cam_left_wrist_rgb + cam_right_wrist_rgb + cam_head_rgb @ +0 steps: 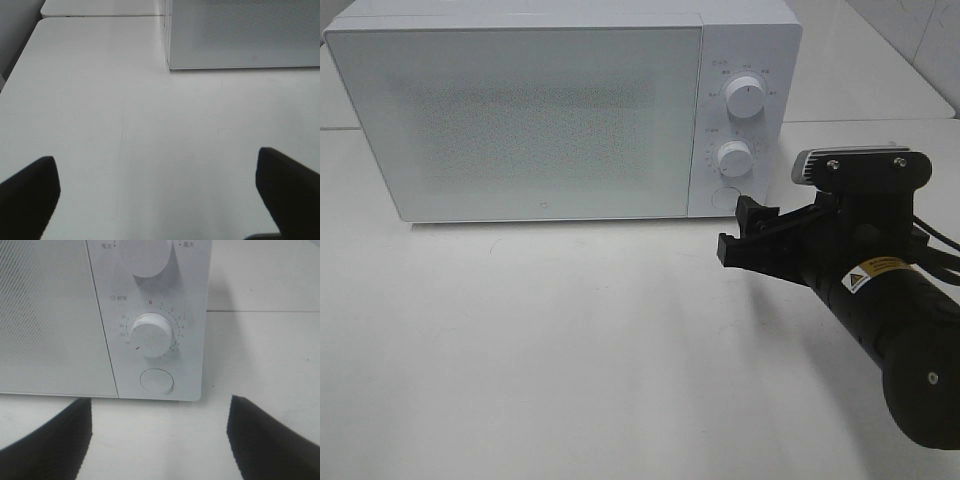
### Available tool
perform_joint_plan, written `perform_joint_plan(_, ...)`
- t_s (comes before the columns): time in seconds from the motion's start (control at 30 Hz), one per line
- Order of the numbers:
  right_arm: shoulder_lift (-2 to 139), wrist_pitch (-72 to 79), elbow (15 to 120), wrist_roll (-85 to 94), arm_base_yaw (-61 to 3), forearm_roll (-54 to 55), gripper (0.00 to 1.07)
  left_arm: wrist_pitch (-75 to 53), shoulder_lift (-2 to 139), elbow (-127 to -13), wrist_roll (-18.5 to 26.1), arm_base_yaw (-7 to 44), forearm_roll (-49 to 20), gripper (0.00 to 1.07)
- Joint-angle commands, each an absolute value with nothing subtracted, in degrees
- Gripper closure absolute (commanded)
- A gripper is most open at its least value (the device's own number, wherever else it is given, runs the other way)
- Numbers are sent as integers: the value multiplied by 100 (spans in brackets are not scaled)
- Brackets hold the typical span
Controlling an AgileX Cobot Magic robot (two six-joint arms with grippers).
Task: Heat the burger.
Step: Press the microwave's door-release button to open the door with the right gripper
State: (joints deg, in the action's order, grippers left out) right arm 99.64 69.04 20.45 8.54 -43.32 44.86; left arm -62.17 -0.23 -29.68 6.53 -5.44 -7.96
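Observation:
The burger is out of view in every frame. The white microwave [520,110] stands at the back of the table with its frosted door shut. My right gripper [738,228] hovers open just in front of the control panel, level with the round button [723,197]. In the right wrist view the open gripper [160,440] faces the lower dial [152,335] and the button [157,381], with nothing between the fingers. My left gripper [160,195] is open and empty over bare table, with the microwave's [240,35] front lower corner ahead of it.
An upper dial [744,98] sits above the lower dial [734,156] on the panel. The white table [540,350] stretches in front of the microwave. A seam to a second table [100,16] runs behind it.

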Motion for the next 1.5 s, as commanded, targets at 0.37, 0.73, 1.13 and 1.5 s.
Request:
perform_joint_plan(0.37, 9947, 7609, 2091, -3272, -4360, 4429, 50, -6131, -63, -2968, 625, -550, -814, 6)
perform_joint_plan(0.73, 9947, 7151, 2091, -5987, -4360, 4429, 77, -6131, -63, -2968, 625, -550, -814, 6)
perform_joint_plan(1.13, 9947, 6727, 2097, -6732, -4349, 4440, 107, -6131, -63, -2968, 625, -550, -814, 6)
perform_joint_plan(1.5, 9947, 6440, 2097, -7340, -4349, 4406, 107, -6131, -63, -2968, 625, -550, -814, 6)
